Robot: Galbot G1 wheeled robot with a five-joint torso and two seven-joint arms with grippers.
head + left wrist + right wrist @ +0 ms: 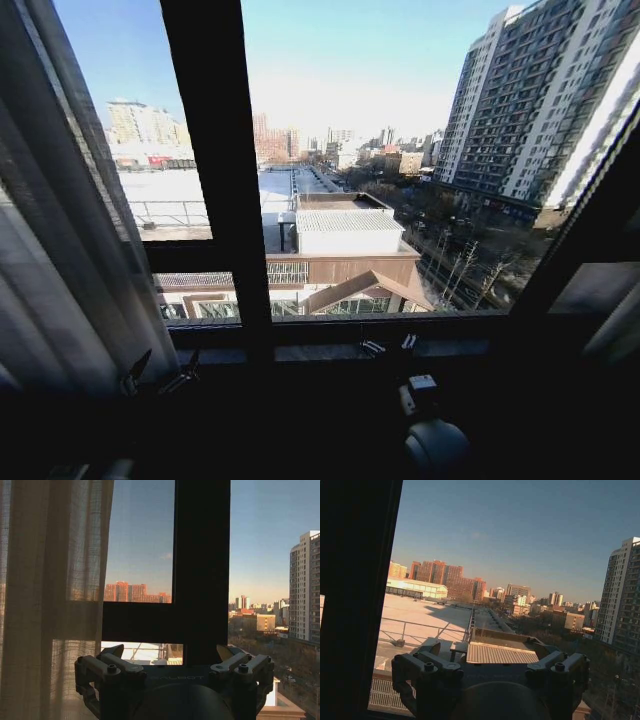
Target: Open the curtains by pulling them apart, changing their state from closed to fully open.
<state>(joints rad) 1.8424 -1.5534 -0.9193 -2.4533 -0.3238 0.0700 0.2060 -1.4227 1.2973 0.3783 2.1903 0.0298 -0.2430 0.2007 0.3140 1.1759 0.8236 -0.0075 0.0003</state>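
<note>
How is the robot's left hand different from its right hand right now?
The left hand sits right beside the curtain at the left of the window, while the right hand is out near the middle, below bare glass. From the left hand's own camera, sheer curtain hangs beside it; from the right hand's camera, there are rooftops and sky, with a dark window frame at the side. Both hands are open and holding nothing.

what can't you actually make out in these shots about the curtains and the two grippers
- Right curtain panel: head view, cut off by the picture's edge and in shadow; how far back it sits is unclear.
- Left curtain panel: top and bottom run past the head view's edges, so its rail and hem are hidden.
- Left gripper: a dark silhouette beside the left panel in the head view; contact cannot be told.
- Right gripper: open before bare glass.
</note>
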